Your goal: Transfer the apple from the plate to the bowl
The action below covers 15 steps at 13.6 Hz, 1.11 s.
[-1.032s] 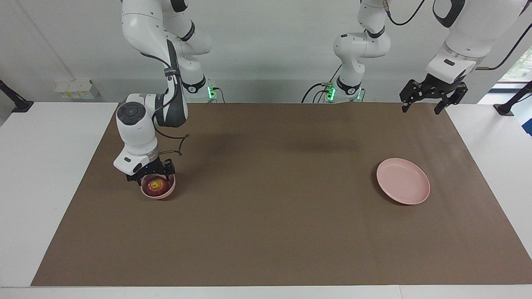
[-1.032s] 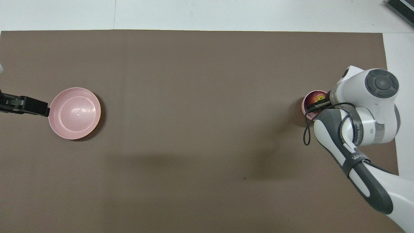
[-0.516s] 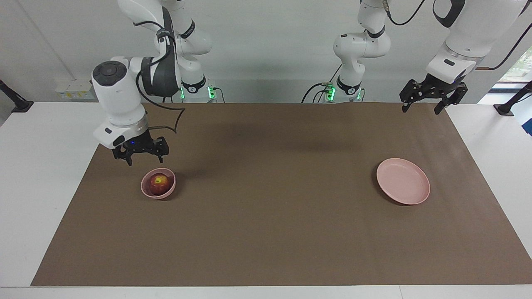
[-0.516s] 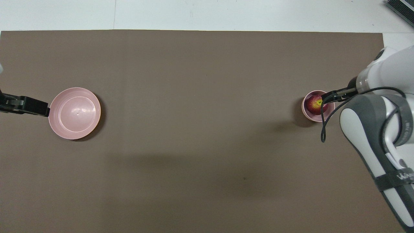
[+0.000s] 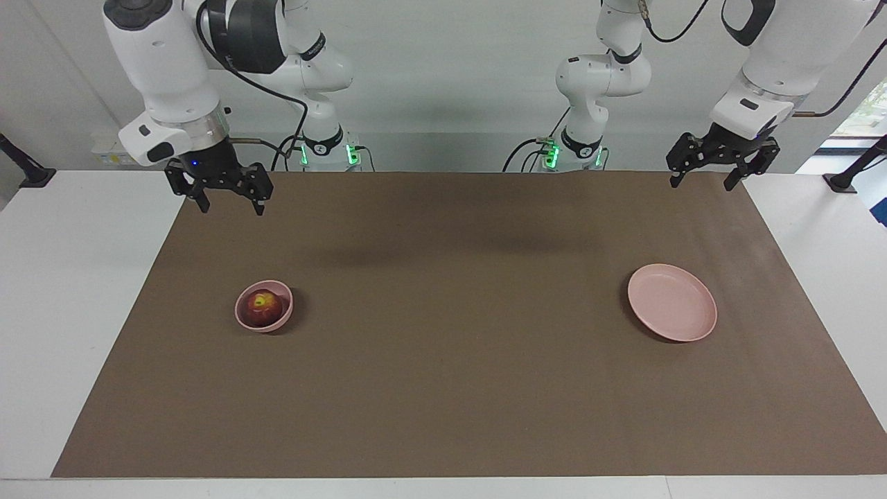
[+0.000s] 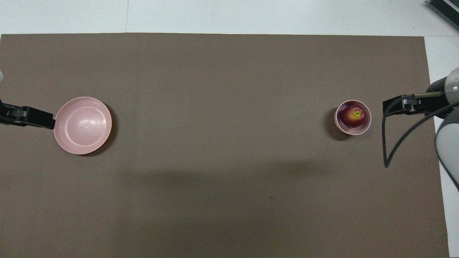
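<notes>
Small dark red apple [image 5: 262, 305] resting in deep pale pink bowl [image 5: 280, 319], wide flat pink plate [image 5: 672, 302] bare
Right gripper [image 5: 226, 202] raised clear above bowl, fingers spread, empty; left gripper [image 5: 704, 176] waiting open; likely nothing left but retreat

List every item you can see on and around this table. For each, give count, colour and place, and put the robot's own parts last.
apple: one, dark red with a yellowish patch, in the bowl.
bowl: one, pale pink, toward the right arm's end of the table.
plate: one, pale pink, bare, toward the left arm's end.
mat: one, brown, covering the white table.
right gripper: one, black, open, raised over the mat's right-arm end, just beyond the bowl.
left gripper: one, black, open, waiting raised at its own end.
</notes>
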Each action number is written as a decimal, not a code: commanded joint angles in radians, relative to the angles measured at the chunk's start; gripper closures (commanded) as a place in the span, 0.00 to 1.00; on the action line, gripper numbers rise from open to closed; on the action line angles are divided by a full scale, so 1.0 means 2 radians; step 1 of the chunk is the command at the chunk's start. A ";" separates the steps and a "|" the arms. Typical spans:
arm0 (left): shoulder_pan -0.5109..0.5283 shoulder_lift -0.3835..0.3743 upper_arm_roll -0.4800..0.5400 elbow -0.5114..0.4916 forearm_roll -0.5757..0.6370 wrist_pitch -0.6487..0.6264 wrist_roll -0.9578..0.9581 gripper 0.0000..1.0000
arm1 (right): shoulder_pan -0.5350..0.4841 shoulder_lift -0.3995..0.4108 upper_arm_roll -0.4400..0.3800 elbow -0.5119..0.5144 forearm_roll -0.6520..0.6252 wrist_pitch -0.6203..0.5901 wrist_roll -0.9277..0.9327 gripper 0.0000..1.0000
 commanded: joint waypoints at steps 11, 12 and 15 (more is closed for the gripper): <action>0.006 -0.001 -0.003 0.004 0.005 -0.010 0.004 0.00 | -0.011 -0.040 -0.001 -0.004 0.044 -0.040 -0.023 0.00; 0.005 -0.001 -0.003 0.004 0.005 -0.010 0.004 0.00 | -0.011 -0.040 -0.001 -0.004 0.044 -0.039 -0.024 0.00; 0.005 -0.001 -0.003 0.004 0.005 -0.010 0.004 0.00 | -0.011 -0.039 -0.001 -0.004 0.044 -0.039 -0.027 0.00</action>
